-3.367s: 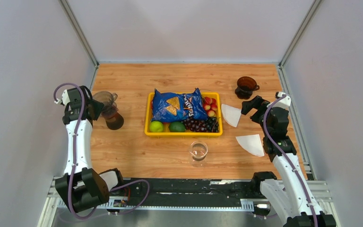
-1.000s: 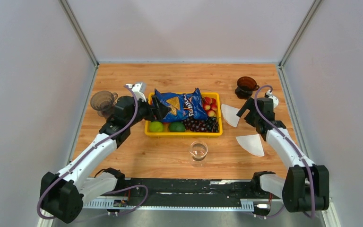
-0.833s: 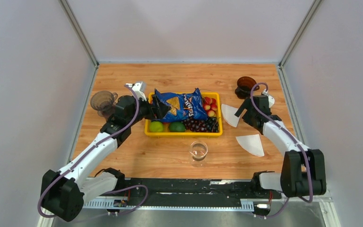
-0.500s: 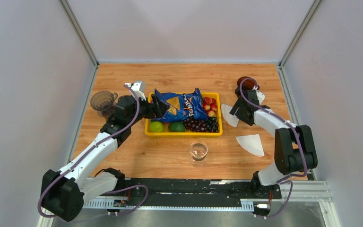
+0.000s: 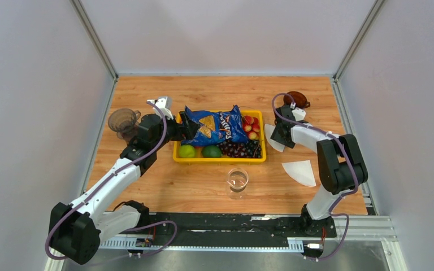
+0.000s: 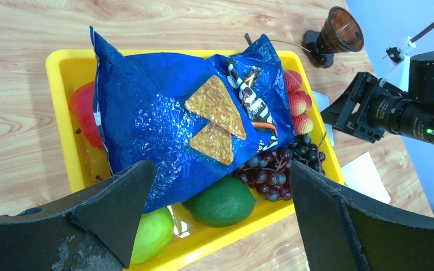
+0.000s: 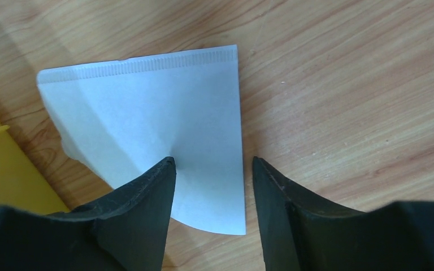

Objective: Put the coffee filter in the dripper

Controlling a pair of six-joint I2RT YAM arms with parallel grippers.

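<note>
- My right claw (image 7: pixel 212 164) sits low over the table (image 5: pixel 203 90) with its fingers part-way apart. One fingertip (image 7: pixel 166 169) is over white paper and the other is over bare wood. It holds nothing that I can see, and I cannot tell whether it touches the paper.
- The coffee filter (image 7: pixel 164 113) lies flat on the wood between those fingers. Its right edge runs through the gap. In the overhead view it sits just beside the right end of the yellow tray (image 5: pixel 220 160).
- The dripper (image 5: pixel 296 99), brown and upright, stands near the far right corner of the table, beyond the claw and apart from the filter.
- A second filter (image 5: pixel 300 172) lies flat toward the near right corner, apart from the first.
- My left claw (image 6: pixel 220 169) is spread wide and empty. It hovers at the left end of the tray, facing the blue chip bag (image 6: pixel 164 113).
- The tray sits mid-table. Besides the bag it holds a lime (image 6: pixel 223 200), dark grapes (image 6: pixel 277 169) and red fruit (image 6: pixel 299 104).
- A clear glass (image 5: pixel 237 179) stands between the tray and the near edge.
- A smoky cone (image 5: pixel 123 120) stands near the left edge.
</note>
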